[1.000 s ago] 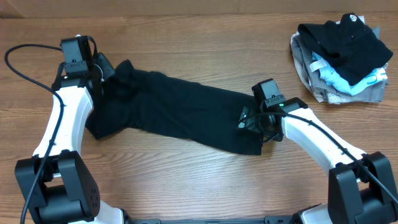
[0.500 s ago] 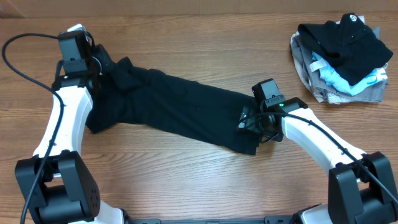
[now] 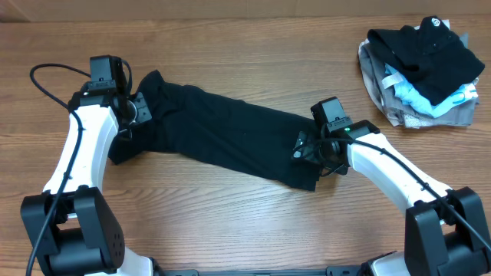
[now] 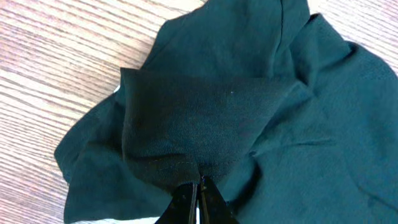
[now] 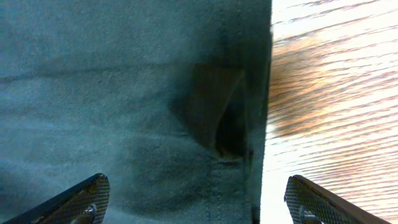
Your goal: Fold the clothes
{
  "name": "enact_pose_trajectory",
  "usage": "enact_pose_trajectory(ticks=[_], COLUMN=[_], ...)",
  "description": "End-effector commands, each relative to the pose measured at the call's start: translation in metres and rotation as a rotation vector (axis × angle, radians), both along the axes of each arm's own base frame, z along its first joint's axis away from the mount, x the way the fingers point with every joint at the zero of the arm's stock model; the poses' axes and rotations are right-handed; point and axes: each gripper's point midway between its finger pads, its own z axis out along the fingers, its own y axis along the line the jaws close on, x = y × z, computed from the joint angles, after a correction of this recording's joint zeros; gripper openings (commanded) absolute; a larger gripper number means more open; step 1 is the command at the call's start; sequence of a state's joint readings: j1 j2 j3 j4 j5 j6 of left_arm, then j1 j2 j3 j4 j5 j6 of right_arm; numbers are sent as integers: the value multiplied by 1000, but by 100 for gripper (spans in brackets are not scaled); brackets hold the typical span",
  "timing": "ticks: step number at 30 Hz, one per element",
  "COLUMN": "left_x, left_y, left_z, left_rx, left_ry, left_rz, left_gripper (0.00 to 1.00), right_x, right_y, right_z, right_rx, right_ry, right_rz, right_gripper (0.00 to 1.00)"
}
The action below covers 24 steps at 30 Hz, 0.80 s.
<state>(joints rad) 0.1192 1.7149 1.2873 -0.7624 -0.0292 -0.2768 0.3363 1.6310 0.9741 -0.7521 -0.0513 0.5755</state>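
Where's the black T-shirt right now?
Overhead, the T-shirt lies across the middle of the table, its left end pinched by the left claw, its right edge under the open right claw.

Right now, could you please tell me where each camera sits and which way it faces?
Overhead: fixed above the table, looking down at the black T-shirt, the garment pile, left arm and right arm.
Left wrist: on the left arm, looking down past the left hand, shut on a fold of the T-shirt.
Right wrist: on the right arm, looking down at the T-shirt's edge between the open fingertips of the right hand.
Shared: both wrist views show T-shirt and wood.
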Motion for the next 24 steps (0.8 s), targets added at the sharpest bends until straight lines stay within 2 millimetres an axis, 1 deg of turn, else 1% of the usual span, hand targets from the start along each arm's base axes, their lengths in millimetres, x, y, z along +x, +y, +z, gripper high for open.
enact_pose_trajectory(ticks=[1,2,3,5,6,7,9,11,12,14,15,16,17,18,19,20,21,22,23,24], left_x=[-7,-9,-10,-10,-10,-9,-4,0,3,7,9,11,11,11,10,9,8,7,6,5], left_y=[-6,-7,-7,-7,-6,-6,-4,-4,-4,-4,-4,-4,-4,-4,-4,-5,-5,-5,-5,-5], left_z=[-5,-6,-8,-9,-8,-8,-6,2,12,33,47,60,69,83,94,102,108,111,111,110], left_rx=[2,3,5,7,10,15,19,21,22,24,26,28,29,29,29,27,26,27,26,26], left_ry=[42,50,58,63,62,60,36,21,12,-7,-21,-32,-39,-46,-48,-49,-50,-49,-46,-42], left_rz=[-42,-48,-55,-58,-57,-55,-53,-53,-53,-53,-54,-54,-54,-54,-54,-55,-55,-55,-55,-55], left_gripper=[18,27,41,65,79,85,92,98,100,100,100,100,100,100,100,100,100,100,100,100], right_x=[2,4,6,11,13,14,17,17,16,14,11,10,10,11,10,10,9,8,7,7], right_y=[3,1,-4,-5,-7,-8,-9,-8,-9,-9,-9,-9,-9,-9,-9,-9,-7,-5,-4,-3], right_z=[4,4,4,4,3,1,-5,-15,-24,-35,-43,-45,-45,-45,-45,-45,-45,-45,-44,-44], right_rx=[59,65,73,100,98,94,93,88,82,73,71,69,68,67,66,65,74,85,98,110], right_ry=[5,5,4,-10,-14,-17,-14,6,27,54,78,83,83,80,79,80,81,84,90,93], right_rz=[-9,-19,-30,-2,1,9,12,11,17,31,32,33,39,53,57,63,81,83,84,81], right_gripper=[96,97,99,100,100,100,100,100,100,100,99,99,96,90,79,63,52,37,27,7])
